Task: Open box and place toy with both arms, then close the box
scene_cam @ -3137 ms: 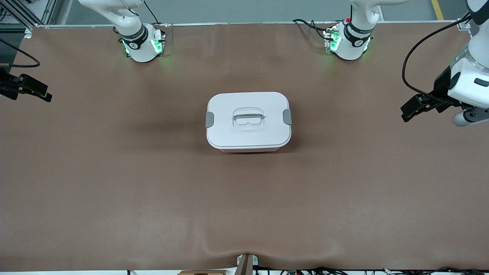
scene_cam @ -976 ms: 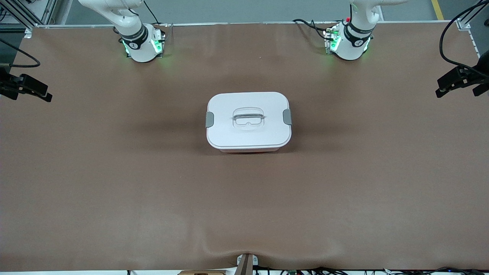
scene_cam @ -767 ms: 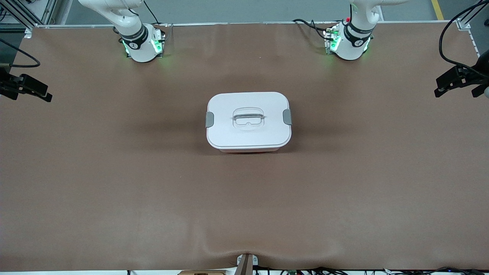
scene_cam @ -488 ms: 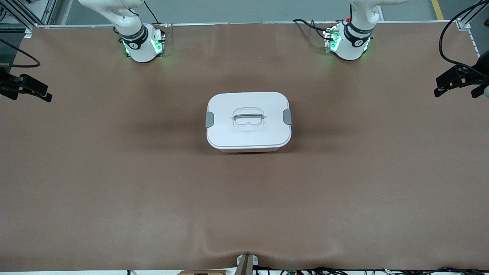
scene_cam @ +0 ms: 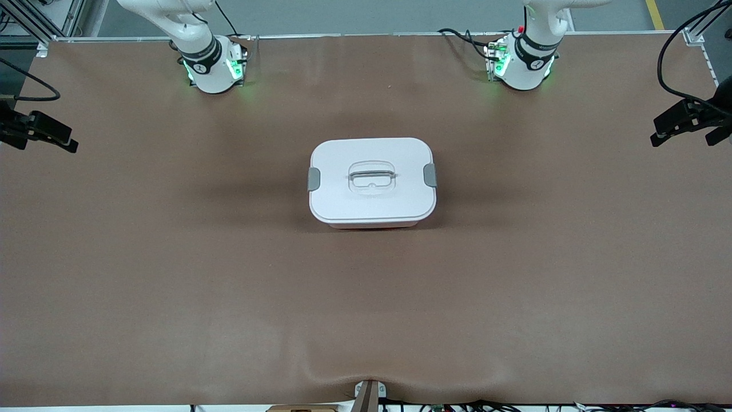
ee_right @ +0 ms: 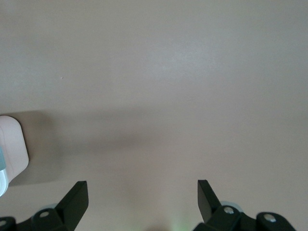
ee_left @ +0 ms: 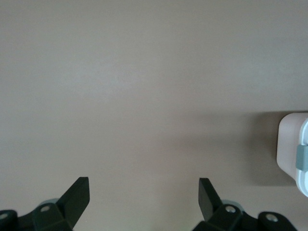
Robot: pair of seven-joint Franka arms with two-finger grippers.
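The brown table (scene_cam: 171, 257) carries only the box (scene_cam: 372, 182), which sits at its middle with the white lid on and a grey clip at each end. The left gripper (scene_cam: 686, 123) hangs over the left arm's end of the table, fingers (ee_left: 77, 195) spread apart. The right gripper (scene_cam: 43, 133) hangs over the right arm's end, its fingers (ee_right: 76, 197) likewise spread. The toy is not in view.

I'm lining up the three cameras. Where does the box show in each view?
Front view: the box sits mid-table, lid on, whole.
Left wrist view: only one end of it shows at the picture's edge, with a grey clip.
Right wrist view: only one end at the edge, with the other clip barely in.
Shared landmark: the grey side clips, seen in front at and.
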